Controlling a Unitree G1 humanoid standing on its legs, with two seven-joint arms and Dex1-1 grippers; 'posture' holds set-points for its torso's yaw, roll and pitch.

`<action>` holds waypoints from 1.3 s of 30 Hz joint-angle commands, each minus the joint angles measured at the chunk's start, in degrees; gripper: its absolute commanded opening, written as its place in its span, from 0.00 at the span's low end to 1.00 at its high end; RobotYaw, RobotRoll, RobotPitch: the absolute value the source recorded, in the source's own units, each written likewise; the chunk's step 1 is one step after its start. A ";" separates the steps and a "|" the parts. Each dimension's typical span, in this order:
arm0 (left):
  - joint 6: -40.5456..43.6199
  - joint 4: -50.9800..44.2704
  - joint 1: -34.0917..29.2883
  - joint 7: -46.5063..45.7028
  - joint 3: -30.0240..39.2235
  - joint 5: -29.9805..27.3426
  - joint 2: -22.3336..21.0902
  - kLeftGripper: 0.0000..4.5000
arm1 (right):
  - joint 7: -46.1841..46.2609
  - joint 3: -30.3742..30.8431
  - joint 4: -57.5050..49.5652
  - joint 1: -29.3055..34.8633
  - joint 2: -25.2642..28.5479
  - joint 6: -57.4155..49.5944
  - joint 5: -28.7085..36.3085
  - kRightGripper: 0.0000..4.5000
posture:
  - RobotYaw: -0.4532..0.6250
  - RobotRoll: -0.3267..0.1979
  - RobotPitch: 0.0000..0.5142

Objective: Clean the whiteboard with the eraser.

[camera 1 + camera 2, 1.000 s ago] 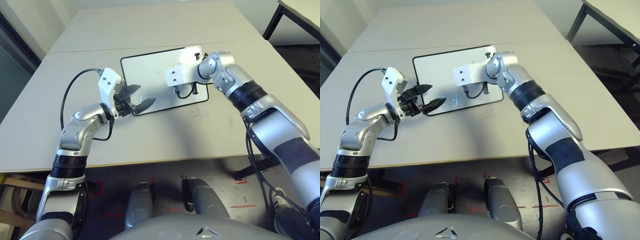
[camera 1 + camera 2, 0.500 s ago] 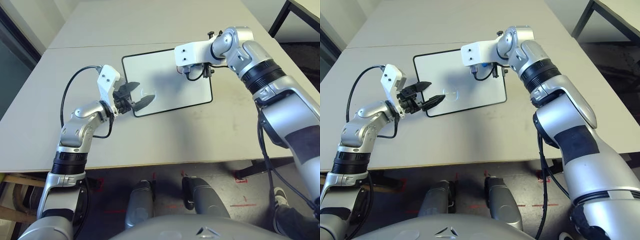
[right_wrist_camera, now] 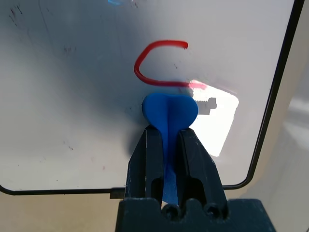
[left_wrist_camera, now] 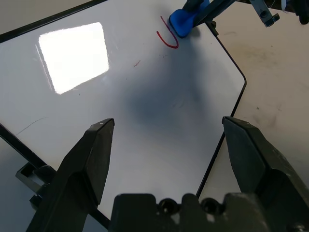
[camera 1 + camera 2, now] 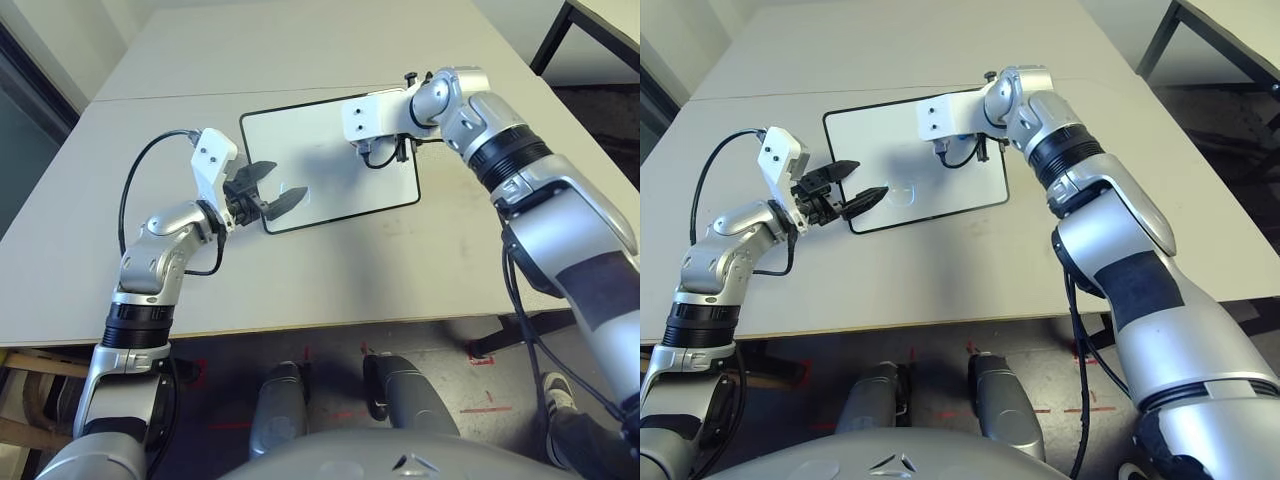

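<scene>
While my left gripper (image 4: 166, 140) gapes over the whiteboard (image 4: 120, 96), my right gripper (image 3: 168, 133) pinches the eraser (image 3: 169, 110) beside its red mark (image 3: 159, 63).

Bright glare patches on whiteboard (image 4: 145, 96)

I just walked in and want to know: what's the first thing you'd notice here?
The bright blue bone-shaped eraser, pinched in the right gripper, presses on the glossy white black-framed whiteboard just below a red marker loop. The left gripper hovers open over the board's near left corner.
</scene>
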State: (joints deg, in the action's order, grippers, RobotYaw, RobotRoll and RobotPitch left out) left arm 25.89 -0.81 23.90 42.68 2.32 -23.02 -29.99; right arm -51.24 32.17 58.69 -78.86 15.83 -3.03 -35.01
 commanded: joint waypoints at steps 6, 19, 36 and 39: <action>-0.29 0.53 -1.01 -0.56 0.92 0.54 -0.25 1.00 | 0.34 0.26 3.82 -1.29 -3.49 1.56 0.27 0.03 | 0.41 0.62 0.16; -0.31 -0.23 -2.00 -1.21 0.93 0.54 0.59 1.00 | 1.91 0.12 10.28 -4.81 -7.17 3.67 0.01 0.03 | 0.42 0.62 0.16; -0.56 -0.03 -1.69 -1.37 0.49 0.78 1.53 1.00 | 4.08 -1.46 13.77 -7.63 -7.27 3.47 1.03 0.03 | 0.42 0.62 0.15; -0.55 0.02 -1.59 -1.28 0.45 0.87 1.62 1.00 | 3.99 -1.76 13.87 -7.79 -7.39 3.41 1.14 0.03 | 0.42 0.62 0.15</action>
State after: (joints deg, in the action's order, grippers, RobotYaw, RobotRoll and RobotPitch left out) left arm 25.76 -0.98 22.21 41.48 3.13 -22.94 -28.27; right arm -47.85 30.95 72.15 -85.32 8.61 0.61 -34.43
